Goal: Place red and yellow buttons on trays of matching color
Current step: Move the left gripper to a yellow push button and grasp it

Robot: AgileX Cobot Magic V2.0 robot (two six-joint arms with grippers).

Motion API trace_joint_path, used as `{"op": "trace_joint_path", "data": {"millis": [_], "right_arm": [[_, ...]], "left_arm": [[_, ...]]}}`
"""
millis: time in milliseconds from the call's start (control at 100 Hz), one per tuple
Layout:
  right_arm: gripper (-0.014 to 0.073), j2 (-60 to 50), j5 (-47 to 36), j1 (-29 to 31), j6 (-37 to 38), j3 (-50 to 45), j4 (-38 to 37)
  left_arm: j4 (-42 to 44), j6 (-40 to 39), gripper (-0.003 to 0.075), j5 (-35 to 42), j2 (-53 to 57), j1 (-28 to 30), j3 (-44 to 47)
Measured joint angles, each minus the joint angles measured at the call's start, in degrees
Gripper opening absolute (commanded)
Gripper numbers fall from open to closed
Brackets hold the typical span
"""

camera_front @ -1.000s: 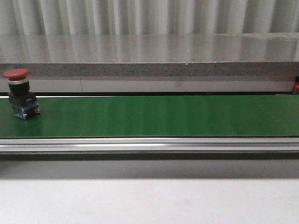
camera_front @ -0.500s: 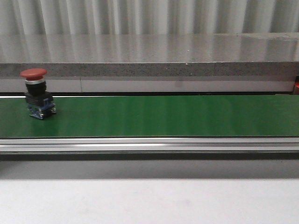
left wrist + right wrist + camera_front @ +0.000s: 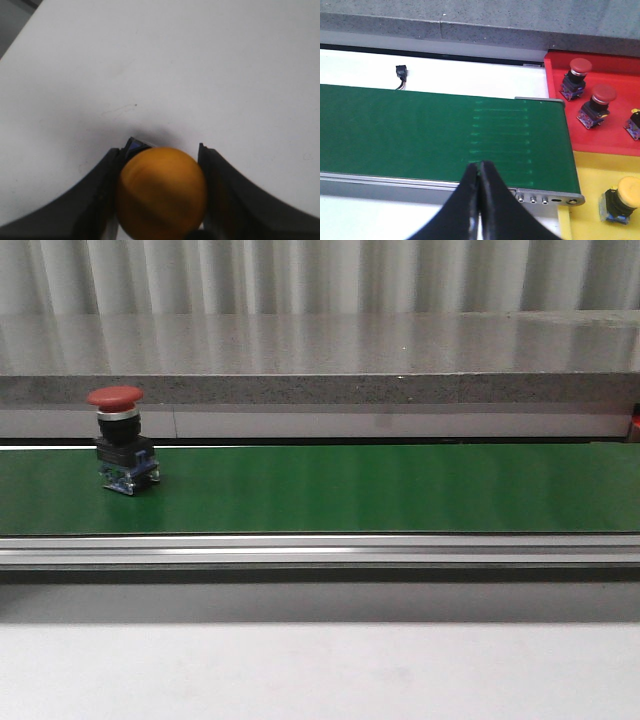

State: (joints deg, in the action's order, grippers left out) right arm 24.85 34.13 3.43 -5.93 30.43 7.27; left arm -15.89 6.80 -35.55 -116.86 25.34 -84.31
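Left end effector (image 3: 161, 192) grips yellow button (image 3: 161, 192); right end effector (image 3: 479, 192) closed, empty.

This looks like an industrial test lab or workshop: a green conveyor belt (image 3: 380, 488) in a metal frame (image 3: 320, 551) runs across a white surface (image 3: 320, 670), push-buttons (image 3: 597, 102) sit sorted in red (image 3: 560, 67) and yellow trays (image 3: 590, 175), and a corrugated metal wall (image 3: 320, 275) stands behind.

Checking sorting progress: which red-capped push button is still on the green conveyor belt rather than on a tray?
The red mushroom-cap push button standing upright near the green belt's left end; the two other red buttons already sit on the red tray.
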Motion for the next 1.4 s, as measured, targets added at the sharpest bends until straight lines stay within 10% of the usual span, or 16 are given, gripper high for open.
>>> {"op": "trace_joint_path", "data": {"millis": [670,1400], "right_arm": [[-0.0067,0.0,0.0,0.0,0.0,0.0,0.0],[-0.0067,0.0,0.0,0.0,0.0,0.0,0.0]], "left_arm": [[-0.1,0.0,-0.002,-6.3,21.3,-5.7,2.2],[-0.2,0.0,-0.002,-2.3,32.0,-16.6,23.8]]}}
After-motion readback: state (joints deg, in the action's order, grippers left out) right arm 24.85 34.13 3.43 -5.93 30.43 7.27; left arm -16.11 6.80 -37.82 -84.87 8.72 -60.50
